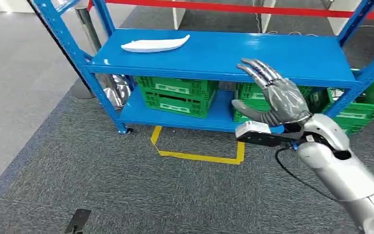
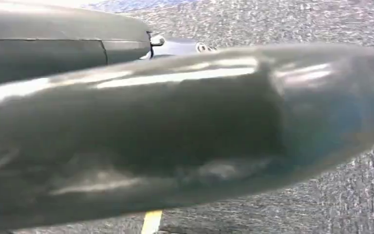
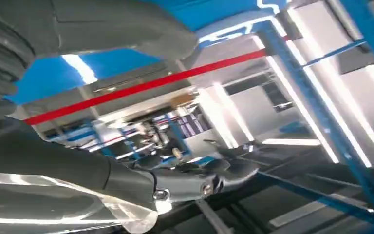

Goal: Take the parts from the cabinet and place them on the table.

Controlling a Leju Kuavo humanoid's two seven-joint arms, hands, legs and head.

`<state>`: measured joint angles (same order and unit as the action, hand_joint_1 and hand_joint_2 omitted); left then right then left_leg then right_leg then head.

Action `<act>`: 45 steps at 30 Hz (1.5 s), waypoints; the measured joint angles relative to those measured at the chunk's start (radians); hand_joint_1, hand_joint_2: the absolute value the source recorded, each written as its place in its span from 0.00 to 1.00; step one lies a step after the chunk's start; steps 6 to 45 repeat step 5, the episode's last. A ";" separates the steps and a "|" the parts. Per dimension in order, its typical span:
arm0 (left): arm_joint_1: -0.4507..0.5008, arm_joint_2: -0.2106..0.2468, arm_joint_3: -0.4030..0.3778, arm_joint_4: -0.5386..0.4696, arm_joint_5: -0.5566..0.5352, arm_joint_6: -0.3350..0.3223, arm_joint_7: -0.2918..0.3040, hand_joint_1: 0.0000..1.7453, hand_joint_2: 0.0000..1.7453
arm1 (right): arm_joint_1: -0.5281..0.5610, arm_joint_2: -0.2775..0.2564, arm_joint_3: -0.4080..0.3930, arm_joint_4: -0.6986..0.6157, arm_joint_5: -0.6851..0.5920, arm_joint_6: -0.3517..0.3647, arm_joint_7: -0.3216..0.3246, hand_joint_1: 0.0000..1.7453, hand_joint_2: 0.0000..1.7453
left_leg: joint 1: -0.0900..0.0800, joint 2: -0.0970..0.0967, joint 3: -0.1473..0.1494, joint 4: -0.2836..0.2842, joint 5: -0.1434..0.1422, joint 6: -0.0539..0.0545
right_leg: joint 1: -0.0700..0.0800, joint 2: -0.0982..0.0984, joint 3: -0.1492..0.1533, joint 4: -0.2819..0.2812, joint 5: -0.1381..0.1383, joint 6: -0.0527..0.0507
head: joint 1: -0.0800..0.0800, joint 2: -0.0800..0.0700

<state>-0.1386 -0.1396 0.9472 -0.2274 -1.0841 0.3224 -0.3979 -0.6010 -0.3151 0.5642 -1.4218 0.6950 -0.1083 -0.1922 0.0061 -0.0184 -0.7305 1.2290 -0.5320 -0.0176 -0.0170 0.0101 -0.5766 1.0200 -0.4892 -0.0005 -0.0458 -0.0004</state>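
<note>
Blue metal shelf rack (image 1: 253, 51) stood on grey carpet (image 1: 126, 190), filling the upper head view. Stacks of green crates (image 1: 177, 95) sat on its lower shelf; white labels on them too small to read. Yellow tape outline (image 1: 199, 156) marked the floor just in front of the rack. Red bar (image 1: 243, 9) ran across behind the rack. Right hand (image 1: 272, 97) was raised in front of the top shelf's edge, fingers spread apart, holding nothing, well apart from the part. White part (image 1: 155, 45) lay flat on the top shelf's left side, long axis running left-right along the shelf, tapered tip pointing right. No writing seen on it. Left hand: state could not be told from the blurred left wrist view.
</note>
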 joint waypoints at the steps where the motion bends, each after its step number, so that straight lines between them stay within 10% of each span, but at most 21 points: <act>1: 0.000 -0.001 0.000 0.000 0.004 0.005 0.002 0.00 1.00 | 0.000 0.000 0.001 0.002 0.002 0.004 0.011 0.00 0.00 | 0.001 0.004 -0.030 0.066 -0.024 -0.002 | 0.001 -0.009 0.000 0.000 -0.001 -0.001 | 0.001 0.000; 3: 0.003 -0.003 0.000 0.000 0.015 0.032 0.010 0.00 1.00 | -0.001 0.000 0.003 0.012 0.008 0.029 0.053 0.00 0.00 | 0.004 0.005 -0.037 0.083 -0.005 -0.003 | 0.001 -0.024 0.001 0.000 -0.002 -0.001 | 0.000 0.000; 5: 0.003 -0.003 0.001 0.000 0.018 0.045 0.010 0.00 1.00 | -0.009 0.000 0.008 0.026 0.031 0.046 0.094 0.00 0.00 | 0.004 0.005 0.034 -0.060 0.075 0.000 | 0.001 -0.031 0.003 0.000 -0.004 0.002 | 0.000 0.000; 45: 0.003 -0.003 0.001 0.000 0.018 0.045 0.010 0.00 1.00 | -0.009 0.000 0.008 0.026 0.031 0.046 0.094 0.00 0.00 | 0.004 0.005 0.034 -0.060 0.075 0.000 | 0.001 -0.031 0.003 0.000 -0.004 0.002 | 0.000 0.000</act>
